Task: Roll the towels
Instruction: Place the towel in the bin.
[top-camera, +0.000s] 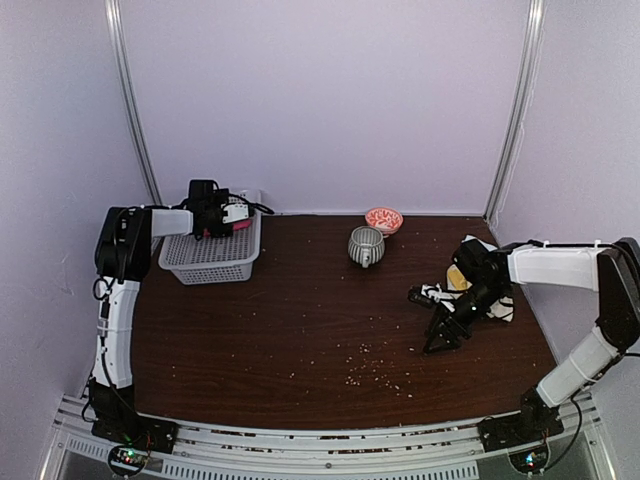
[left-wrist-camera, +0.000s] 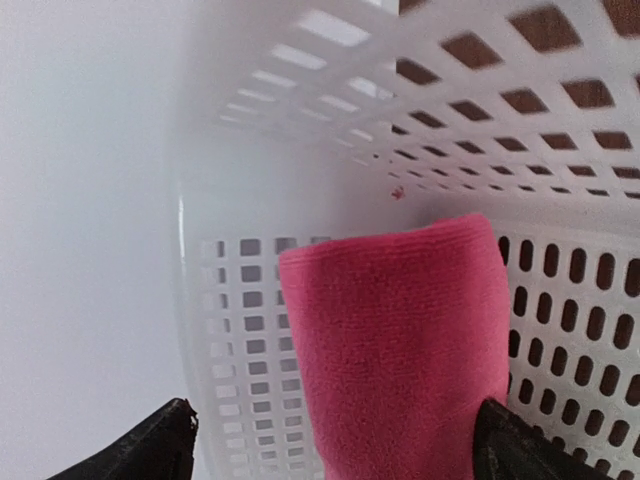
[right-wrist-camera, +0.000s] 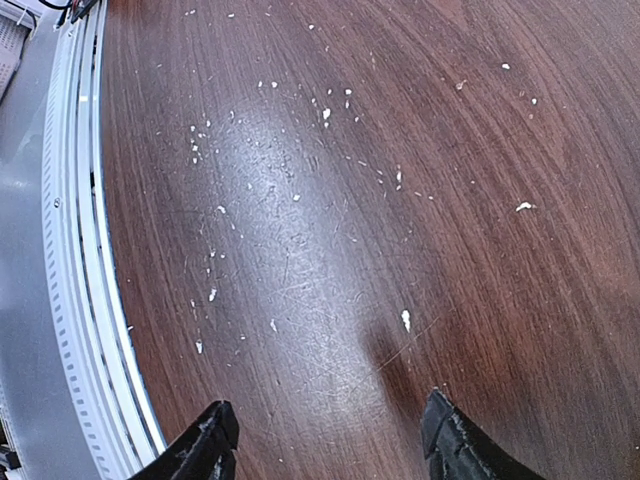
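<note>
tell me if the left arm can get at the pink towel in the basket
Probably yes: the left pincer hangs open over the white basket, the pink towel lies right below between its fingers, and nothing covers it.

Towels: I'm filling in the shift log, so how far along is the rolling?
Done: the pink towel lies in the basket, seemingly rolled, the left gripper open over it. In hand: nothing; the right gripper is open over bare table. Left: the yellow towel and white towel lie crumpled beside the right arm.
</note>
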